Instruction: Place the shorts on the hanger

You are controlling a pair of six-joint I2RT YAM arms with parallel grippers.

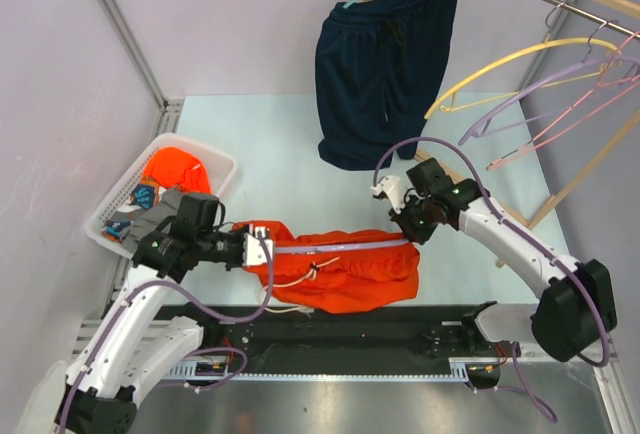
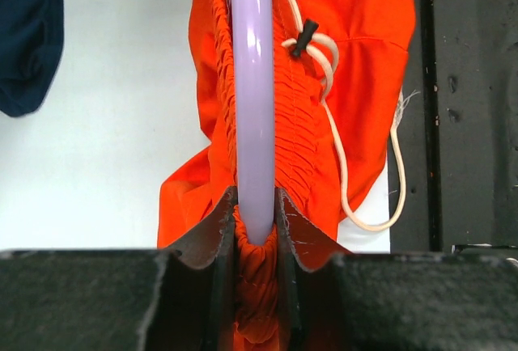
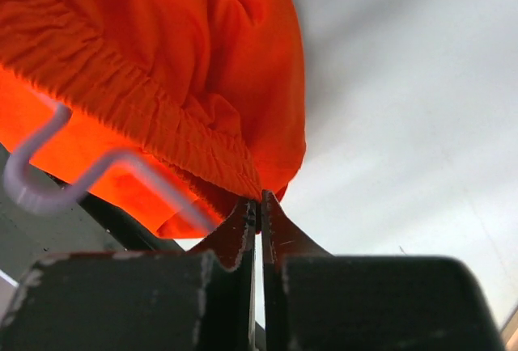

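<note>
We cannot read the small printed packets (image 1: 147, 194) in the white basket (image 1: 222, 166); they are too small. The shorts (image 1: 345, 272) lie crumpled on the table (image 1: 280, 144) near its front edge. The hanger (image 1: 340, 244) runs along their gathered waistband. The left gripper (image 2: 256, 205) is clamped on the hanger's bar, with waistband cloth bunched between its fingers under the bar. The right gripper (image 3: 259, 201) has its jaws pressed together at the other end of the shorts, and we cannot tell whether cloth is pinched there. In the right wrist view the hanger's notched end is blurred and the orange cloth hides the rest of the hanger. The white drawstring (image 2: 340, 173) loops loose beside the waistband.
</note>
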